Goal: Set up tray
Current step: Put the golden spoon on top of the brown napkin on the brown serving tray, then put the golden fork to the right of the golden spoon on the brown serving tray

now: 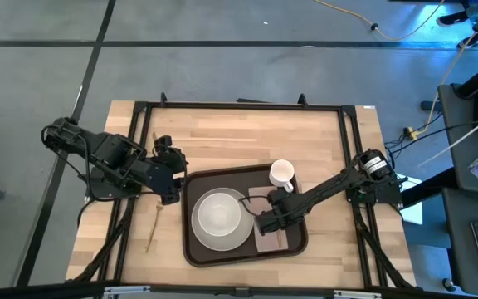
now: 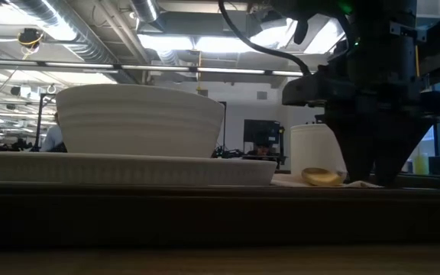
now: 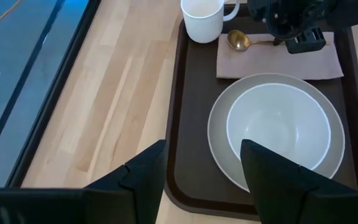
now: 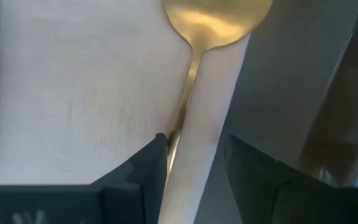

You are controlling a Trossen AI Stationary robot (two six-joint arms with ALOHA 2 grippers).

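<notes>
The table (image 1: 222, 133) was pale wood with visible grain. The tray (image 3: 185, 124) looked smooth, matt dark brown (plastic, seemingly), the napkin (image 3: 260, 62) soft cloth, and the spoon (image 4: 213, 18) shiny golden metal.

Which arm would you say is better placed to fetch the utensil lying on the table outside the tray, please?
Left, probably: the left gripper hangs part open, high above the table but on that utensil's side; the right gripper is busy with the spoon.

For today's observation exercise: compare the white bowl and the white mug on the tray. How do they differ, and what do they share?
The bowl is wide and shallow; the mug is narrow and taller for its width. The bowl has no handle; the mug has one at its side. The bowl sits on a plate; the mug stands directly on the tray, beside the napkin. Both are white, upright and look empty.
</notes>
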